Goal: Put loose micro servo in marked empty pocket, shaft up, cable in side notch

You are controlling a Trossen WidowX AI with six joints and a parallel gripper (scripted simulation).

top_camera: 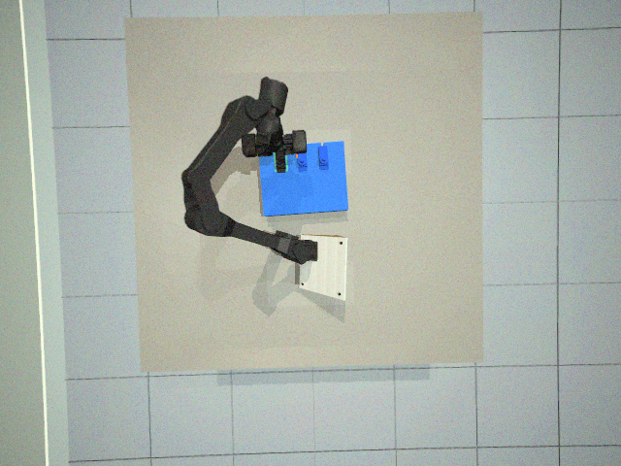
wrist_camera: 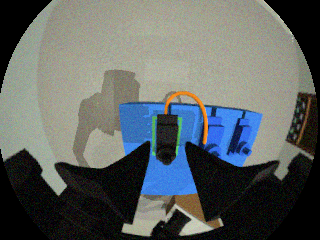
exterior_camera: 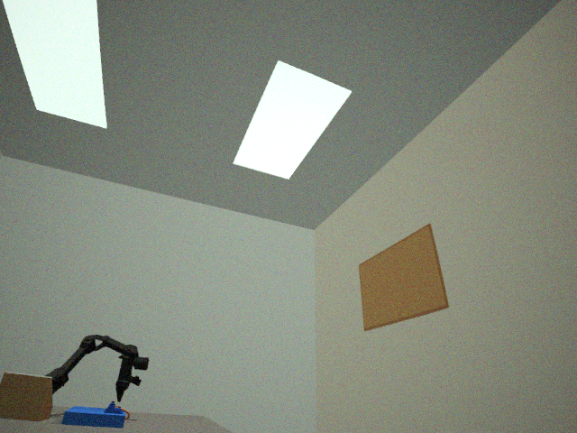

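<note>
The loose black micro servo (top_camera: pixel 280 165) (wrist_camera: pixel 167 132) stands in the green-marked pocket of the blue deck (top_camera: pixel 306 198) (exterior_camera: pixel 88 418) (wrist_camera: pixel 167 184), green lines showing along both sides. Its round output shaft faces up, at the end nearer the deck's middle. Whether the ears lie flat cannot be told. Its orange cable (exterior_camera: pixel 127 412) (wrist_camera: pixel 184 93) leaves the far end, arcs past the deck edge and bends back beside the neighbouring blue servo; whether it lies in the notch is unclear. My gripper (exterior_camera: pixel 119 400) (wrist_camera: pixel 168 144) is open, fingertips on either side of the servo with visible gaps.
Two blue servos (top_camera: pixel 302 162) (top_camera: pixel 323 157) (wrist_camera: pixel 215 132) (wrist_camera: pixel 243 135) sit in the deck right of the marked pocket. A box with a white top (top_camera: pixel 331 265) and brown sides (exterior_camera: pixel 25 398) stands near the arm's base.
</note>
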